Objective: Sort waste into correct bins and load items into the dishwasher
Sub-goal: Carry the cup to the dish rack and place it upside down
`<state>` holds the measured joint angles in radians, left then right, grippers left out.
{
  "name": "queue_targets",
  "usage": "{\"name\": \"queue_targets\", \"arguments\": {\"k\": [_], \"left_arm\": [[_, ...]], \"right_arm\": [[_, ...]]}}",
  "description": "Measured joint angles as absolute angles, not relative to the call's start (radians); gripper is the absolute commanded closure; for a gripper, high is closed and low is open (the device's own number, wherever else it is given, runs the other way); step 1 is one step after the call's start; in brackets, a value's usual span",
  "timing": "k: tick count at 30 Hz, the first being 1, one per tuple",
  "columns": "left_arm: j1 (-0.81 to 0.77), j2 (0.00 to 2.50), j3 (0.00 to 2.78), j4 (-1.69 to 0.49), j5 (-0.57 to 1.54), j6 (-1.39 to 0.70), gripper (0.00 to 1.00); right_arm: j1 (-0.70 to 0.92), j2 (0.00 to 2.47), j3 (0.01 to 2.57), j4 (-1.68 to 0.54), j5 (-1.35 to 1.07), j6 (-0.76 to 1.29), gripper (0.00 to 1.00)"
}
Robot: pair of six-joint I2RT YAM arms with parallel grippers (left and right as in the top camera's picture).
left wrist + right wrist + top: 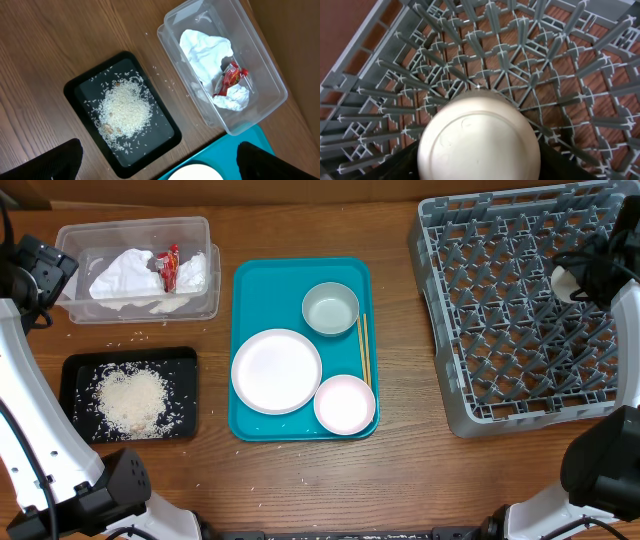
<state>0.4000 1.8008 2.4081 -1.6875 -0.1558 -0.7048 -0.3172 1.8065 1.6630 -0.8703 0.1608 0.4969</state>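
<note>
The clear tub [200, 230] at the back left holds the crumpled napkin [125, 275] and red sauce packet [170, 268]; both also show in the left wrist view [205, 50] [230, 79]. The black tray [75, 370] holds rice [130, 400]. The teal tray [250, 285] carries the large white plate [276, 370], pinkish plate [345, 403], grey-green bowl [330, 308] and chopsticks [364, 350]. My left gripper [157, 165] is open and empty, high above the black tray. My right gripper [479, 165] is opening around the small white cup [479, 137], bottom up, over the grey dish rack [450, 330].
Stray rice grains [130, 338] lie on the wooden table between the tub and the black tray. The dish rack's upright pegs [510, 65] stand close under the cup. Bare wood lies between the teal tray and the rack.
</note>
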Motion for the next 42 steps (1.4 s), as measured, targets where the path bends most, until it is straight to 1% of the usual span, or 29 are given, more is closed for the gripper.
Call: {"name": "queue_targets", "arguments": {"k": [5, 11, 15, 16, 17, 18, 19, 20, 23, 25, 26, 33, 42], "left_arm": [[0.400, 1.801, 2.408, -1.687, -0.156, -0.705, 0.00], [0.400, 1.801, 2.408, -1.687, -0.156, -0.705, 0.00], [0.400, 1.801, 2.408, -1.687, -0.156, -0.705, 0.00], [0.400, 1.801, 2.408, -1.687, -0.156, -0.705, 0.00], [0.400, 1.801, 2.408, -1.687, -0.156, -0.705, 0.00], [0.400, 1.801, 2.408, -1.687, -0.156, -0.705, 0.00], [0.400, 1.801, 2.408, -1.687, -0.156, -0.705, 0.00], [0.400, 1.801, 2.408, -1.687, -0.155, -0.705, 0.00], [0.400, 1.801, 2.408, -1.687, -0.156, -0.705, 0.00], [0.400, 1.801, 2.408, -1.687, -0.156, -0.705, 0.00], [0.400, 1.801, 2.408, -1.687, -0.156, -0.705, 0.00], [0.400, 1.801, 2.408, -1.687, -0.155, -0.705, 0.00], [0.400, 1.801, 2.408, -1.687, -0.156, -0.705, 0.00]], "right_arm": [[-0.317, 1.806, 1.663, -0.880, 0.159, 0.497, 0.21], [-0.317, 1.806, 1.663, -0.898, 0.133, 0.497, 0.20], [-0.317, 1.806, 1.663, -0.899, 0.104, 0.496, 0.20], [-0.317, 1.806, 1.663, -0.899, 0.096, 0.496, 0.23], [-0.317, 1.806, 1.663, -0.898, 0.087, 0.494, 0.30], [-0.317, 1.806, 1.663, -0.898, 0.076, 0.495, 0.42], [-0.317, 1.806, 1.663, -0.898, 0.068, 0.487, 0.49], [-0.315, 1.806, 1.662, -0.896, 0.057, 0.482, 0.60], [-0.308, 1.806, 1.661, -0.882, 0.033, 0.459, 0.86], [-0.293, 1.807, 1.660, -0.873, 0.023, 0.441, 0.94], [-0.283, 1.807, 1.659, -0.871, 0.019, 0.434, 0.96], [-0.222, 1.841, 1.658, -0.833, 0.008, 0.410, 0.96], [-0.226, 1.948, 1.656, -0.850, 0.080, 0.415, 0.96]]}}
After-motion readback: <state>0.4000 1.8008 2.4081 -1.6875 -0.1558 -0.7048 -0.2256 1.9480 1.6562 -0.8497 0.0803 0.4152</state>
